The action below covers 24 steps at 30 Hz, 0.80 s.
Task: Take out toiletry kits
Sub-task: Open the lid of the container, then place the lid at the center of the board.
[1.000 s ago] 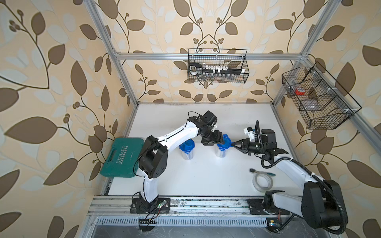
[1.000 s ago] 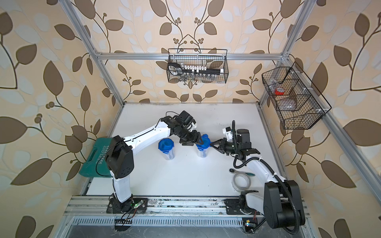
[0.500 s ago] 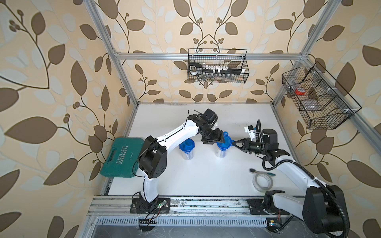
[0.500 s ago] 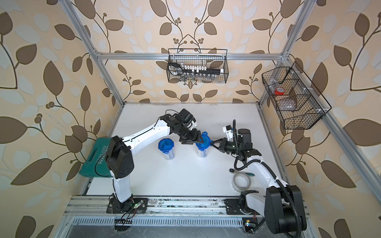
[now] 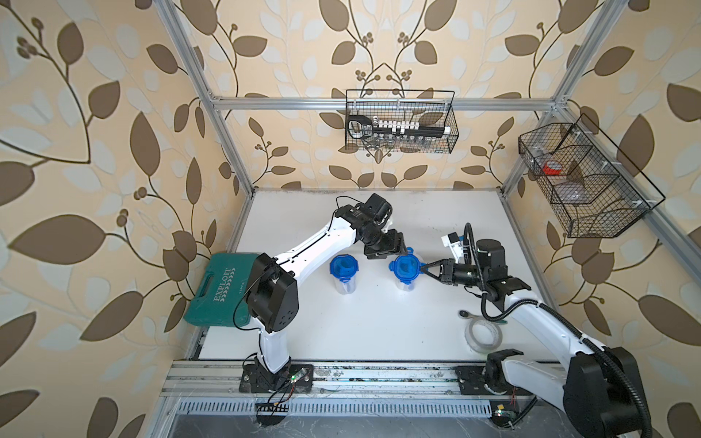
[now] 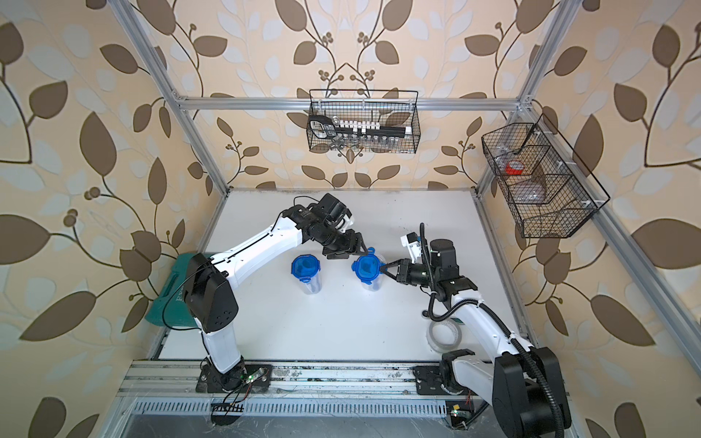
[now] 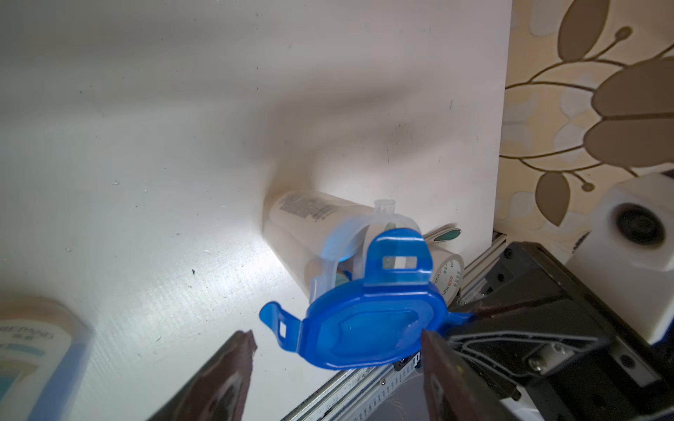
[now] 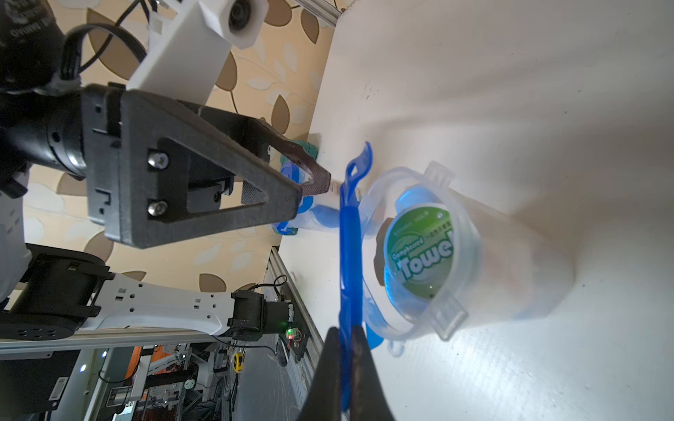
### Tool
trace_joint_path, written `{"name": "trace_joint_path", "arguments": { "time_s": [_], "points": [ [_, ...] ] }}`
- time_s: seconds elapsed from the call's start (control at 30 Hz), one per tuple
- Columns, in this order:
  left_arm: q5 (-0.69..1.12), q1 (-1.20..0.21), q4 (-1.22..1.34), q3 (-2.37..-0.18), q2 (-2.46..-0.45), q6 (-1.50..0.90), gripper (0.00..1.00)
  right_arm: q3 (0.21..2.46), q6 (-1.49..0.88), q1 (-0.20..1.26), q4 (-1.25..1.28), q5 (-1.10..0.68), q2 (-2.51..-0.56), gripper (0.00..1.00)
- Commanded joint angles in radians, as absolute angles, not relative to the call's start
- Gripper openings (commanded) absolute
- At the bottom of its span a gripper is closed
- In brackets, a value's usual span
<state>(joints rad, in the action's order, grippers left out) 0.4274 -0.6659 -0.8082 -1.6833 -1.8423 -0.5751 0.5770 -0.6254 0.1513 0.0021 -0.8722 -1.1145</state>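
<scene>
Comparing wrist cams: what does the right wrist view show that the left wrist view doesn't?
Only right wrist: the green-white disc marked Towel, inside the clear jar. Only left wrist: the tape roll beyond the jar, and the flat top of the blue lid. Both: that lid raised from the jar mouth, the right gripper shut on its tab, the left gripper open near it.

Blue lid (image 7: 372,324), green-white disc (image 8: 419,251), leaf-patterned walls (image 5: 95,151)
</scene>
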Motion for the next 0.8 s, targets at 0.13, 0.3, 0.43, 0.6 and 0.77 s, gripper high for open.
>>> {"name": "trace_joint_path", "arguments": {
  "time_s": [0.13,0.3,0.43,0.6,0.77],
  "points": [
    [0.433,-0.664,-0.799,-1.656,-1.803,-0.562,0.73,0.561,-0.612,0.16,-0.012,-0.861,-1.087,0.02],
    [0.389,-0.662,-0.799,-1.656,-1.781,-0.562,0.73,0.629,-0.539,0.272,-0.138,-0.862,-1.07,0.02],
    [0.337,-0.659,-0.799,-1.654,-1.763,-0.567,0.74,0.688,-0.511,0.389,-0.248,-0.764,-1.053,0.02],
    [0.254,-0.653,-0.779,-1.63,-1.719,-0.588,0.74,0.769,-0.512,0.504,-0.43,-0.564,-0.99,0.03],
    [0.273,-0.613,-0.758,-1.613,-1.714,-0.629,0.73,0.9,-0.534,0.625,-0.742,-0.133,-1.002,0.02]
  ]
}}
